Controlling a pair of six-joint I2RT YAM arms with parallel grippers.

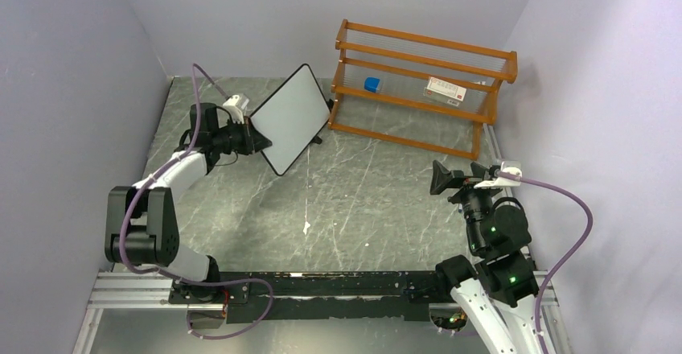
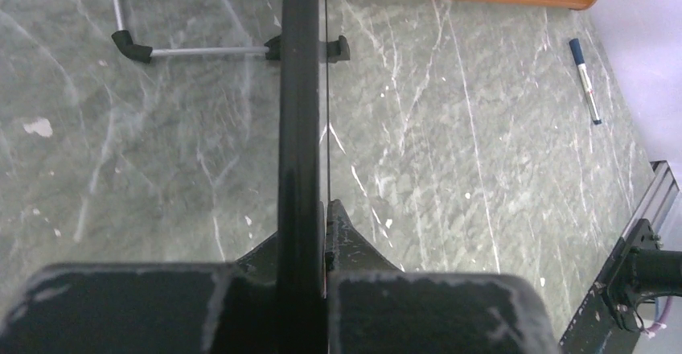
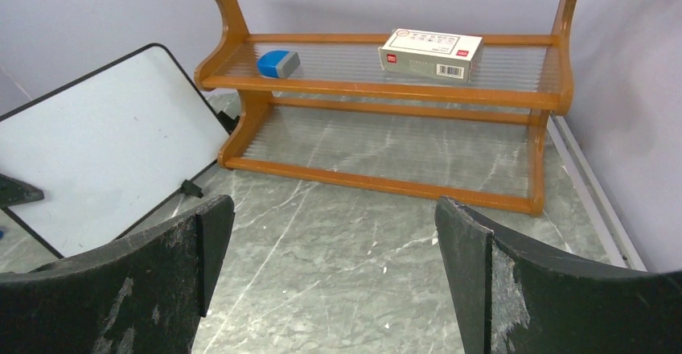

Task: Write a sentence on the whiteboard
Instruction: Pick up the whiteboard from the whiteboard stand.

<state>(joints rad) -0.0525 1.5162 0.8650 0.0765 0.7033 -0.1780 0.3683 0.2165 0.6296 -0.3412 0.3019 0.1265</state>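
Nearest, the right jaws stand spread wide above the worktop (image 1: 346, 209). Further out, the left jaws pinch the whiteboard (image 1: 293, 117) by its frame edge. It sits tilted, face blank, just beside the orange rack (image 1: 418, 88) at the back.

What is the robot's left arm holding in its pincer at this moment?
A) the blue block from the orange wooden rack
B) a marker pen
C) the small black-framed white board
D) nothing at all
C: the left gripper is shut on the edge of the small, black-framed white whiteboard, which shows edge-on in its wrist view.
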